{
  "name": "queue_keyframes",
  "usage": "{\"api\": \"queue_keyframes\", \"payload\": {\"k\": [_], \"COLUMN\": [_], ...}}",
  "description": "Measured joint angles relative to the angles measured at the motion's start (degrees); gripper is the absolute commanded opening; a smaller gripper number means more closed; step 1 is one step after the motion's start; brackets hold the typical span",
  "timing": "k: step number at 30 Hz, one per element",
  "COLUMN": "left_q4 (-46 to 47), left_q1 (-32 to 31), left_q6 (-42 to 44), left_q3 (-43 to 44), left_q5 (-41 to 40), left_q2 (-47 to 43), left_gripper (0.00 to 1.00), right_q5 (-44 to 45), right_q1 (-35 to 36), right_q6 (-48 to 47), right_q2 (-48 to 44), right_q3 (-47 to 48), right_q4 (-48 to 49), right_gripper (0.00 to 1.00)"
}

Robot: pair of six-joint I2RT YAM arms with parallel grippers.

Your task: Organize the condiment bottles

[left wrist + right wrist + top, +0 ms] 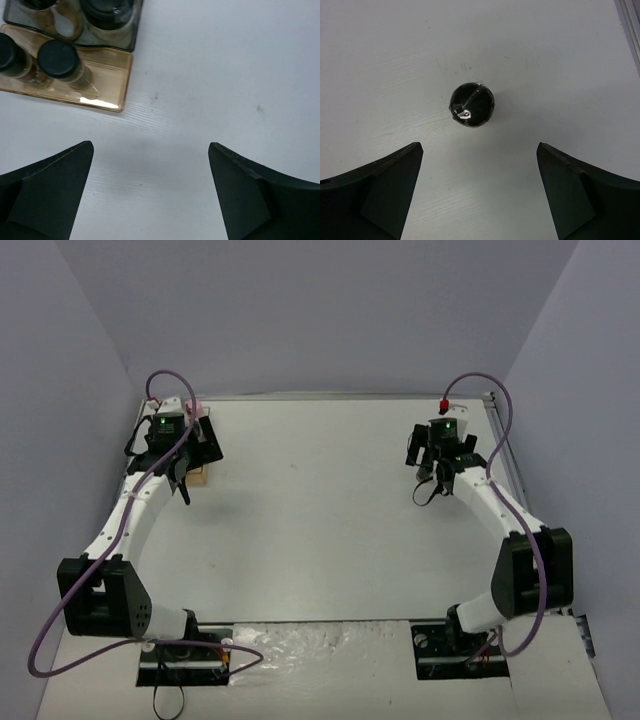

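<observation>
In the right wrist view a black knob-topped jar (472, 105) stands upright on the white table, seen from above. My right gripper (479, 146) is open just short of it, empty, with the jar ahead of the gap. In the left wrist view the compartment rack (107, 95) sits at the top left. It holds two small black-capped jars (59, 57) in its amber front row and a larger black-capped jar (107, 10) behind. My left gripper (150, 150) is open and empty over bare table, to the right of the rack. The yellow-capped jar is out of view.
In the top view the left gripper (183, 468) hangs over the rack (201, 476) at the far left. The right gripper (432, 478) is at the far right. A metal rail (631, 20) runs along the table's right edge. Purple walls close the sides and back.
</observation>
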Motion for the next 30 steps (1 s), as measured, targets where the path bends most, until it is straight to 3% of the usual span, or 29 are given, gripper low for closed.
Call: {"api": "queue_keyframes", "payload": {"k": [4, 10, 17, 24, 30], "left_q4": [0.5, 2.0, 3.0, 3.0, 3.1], "left_q1": [-3.4, -8.8, -9.8, -9.8, -9.8], "left_q6": [2.6, 6.6, 8.4, 8.4, 8.4], "left_q3": [-2.8, -10.5, -10.7, -10.7, -10.7], "left_q5": [3.8, 10.8, 11.9, 11.9, 12.0], "left_q2": [-4.3, -11.8, -13.3, -13.3, -13.3], "left_gripper": [0.97, 0.97, 0.97, 0.97, 0.97], "right_q5": [-0.4, -2.5, -4.0, -9.1, -13.3], "right_q1": [-1.2, -2.9, -3.3, -1.4, 13.7], "right_q6": [0.3, -0.5, -3.7, -5.9, -7.4], "right_q2": [6.4, 13.9, 17.8, 18.5, 18.6], "right_q3": [1.3, 2.9, 4.0, 4.0, 4.8], "right_q4": [1.4, 4.3, 8.1, 11.5, 12.3], "right_gripper": [0.79, 0.54, 0.17, 0.09, 0.09]}}
